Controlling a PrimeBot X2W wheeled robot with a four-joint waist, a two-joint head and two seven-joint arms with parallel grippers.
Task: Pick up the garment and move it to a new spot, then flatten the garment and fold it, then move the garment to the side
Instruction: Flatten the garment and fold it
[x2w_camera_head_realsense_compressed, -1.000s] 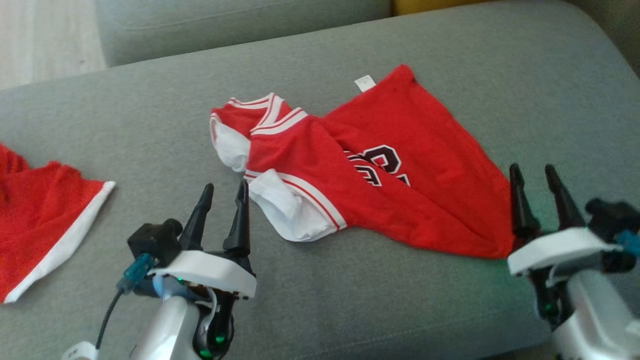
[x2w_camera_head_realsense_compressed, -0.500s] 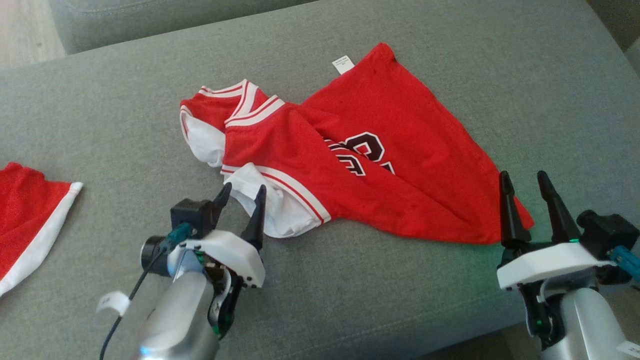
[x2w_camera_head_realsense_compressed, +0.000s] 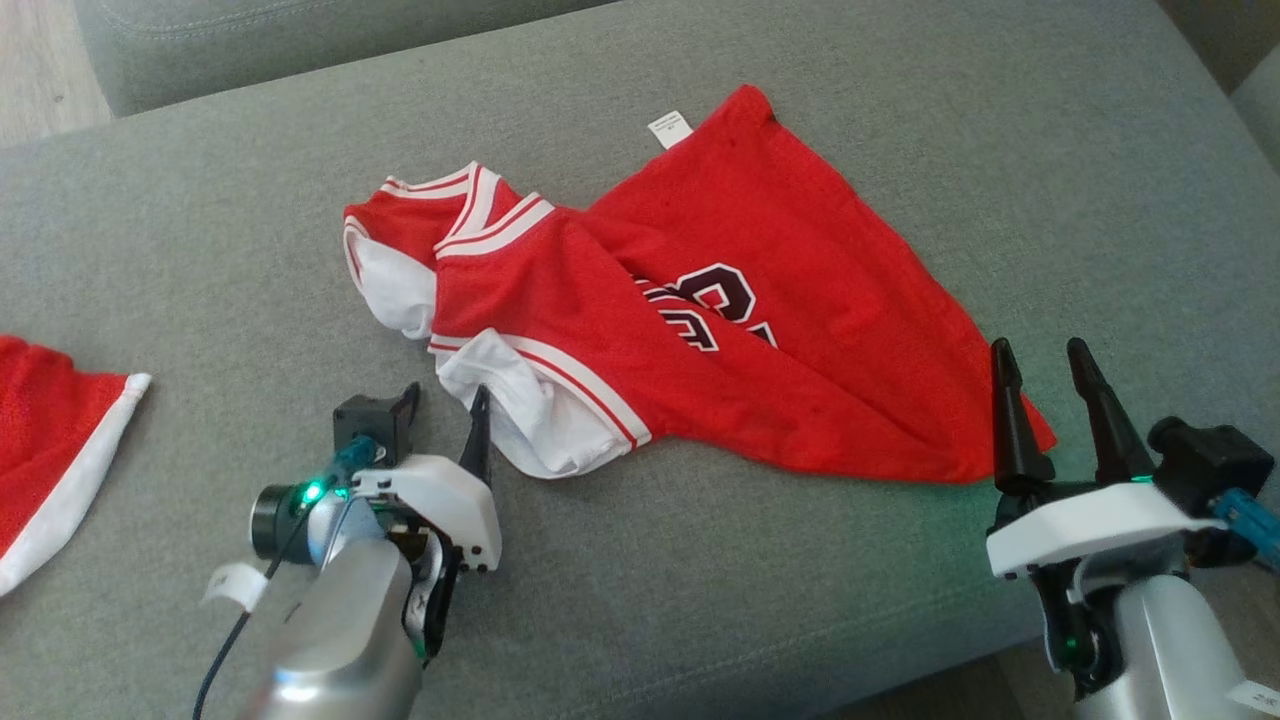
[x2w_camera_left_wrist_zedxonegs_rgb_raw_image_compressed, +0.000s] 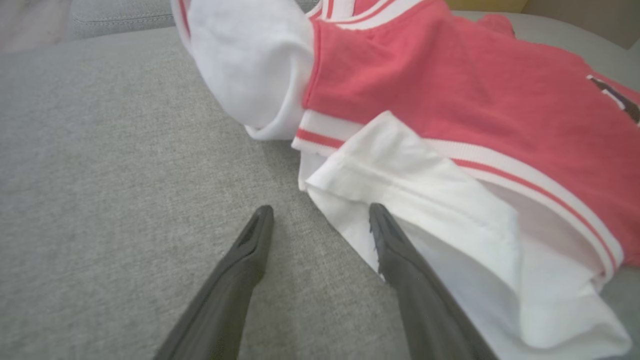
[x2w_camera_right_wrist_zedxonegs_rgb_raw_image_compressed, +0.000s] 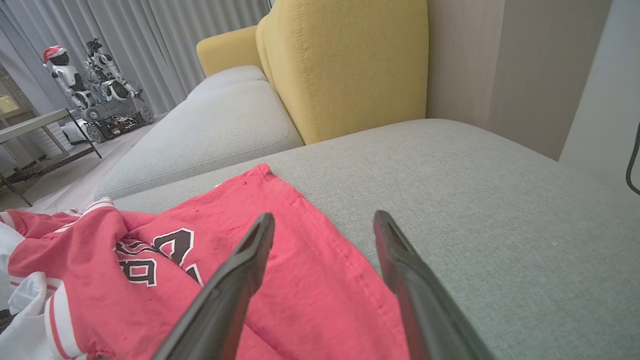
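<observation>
A red jersey (x2w_camera_head_realsense_compressed: 700, 320) with white trim, white sleeves and dark numbers lies crumpled on the grey sofa cushion (x2w_camera_head_realsense_compressed: 700, 600). My left gripper (x2w_camera_head_realsense_compressed: 445, 405) is open at the near white sleeve (x2w_camera_left_wrist_zedxonegs_rgb_raw_image_compressed: 425, 210), one finger (x2w_camera_left_wrist_zedxonegs_rgb_raw_image_compressed: 395, 250) lying on the sleeve's edge and the other on bare cushion. My right gripper (x2w_camera_head_realsense_compressed: 1035, 365) is open just above the jersey's near right corner (x2w_camera_head_realsense_compressed: 1000, 440). In the right wrist view, the red hem (x2w_camera_right_wrist_zedxonegs_rgb_raw_image_compressed: 320, 270) runs between and below my right gripper (x2w_camera_right_wrist_zedxonegs_rgb_raw_image_compressed: 325, 222). Nothing is gripped.
A second red cloth with a white band (x2w_camera_head_realsense_compressed: 50, 470) lies at the cushion's left edge. A yellow chair back (x2w_camera_right_wrist_zedxonegs_rgb_raw_image_compressed: 345, 65) and another grey seat (x2w_camera_right_wrist_zedxonegs_rgb_raw_image_compressed: 215, 130) stand beyond the cushion. The cushion's front edge (x2w_camera_head_realsense_compressed: 900, 650) runs close to both arms.
My left gripper has dropped lower by the white sleeve. The right gripper has hardly moved. The camera has shifted, sliding the whole scene left.
</observation>
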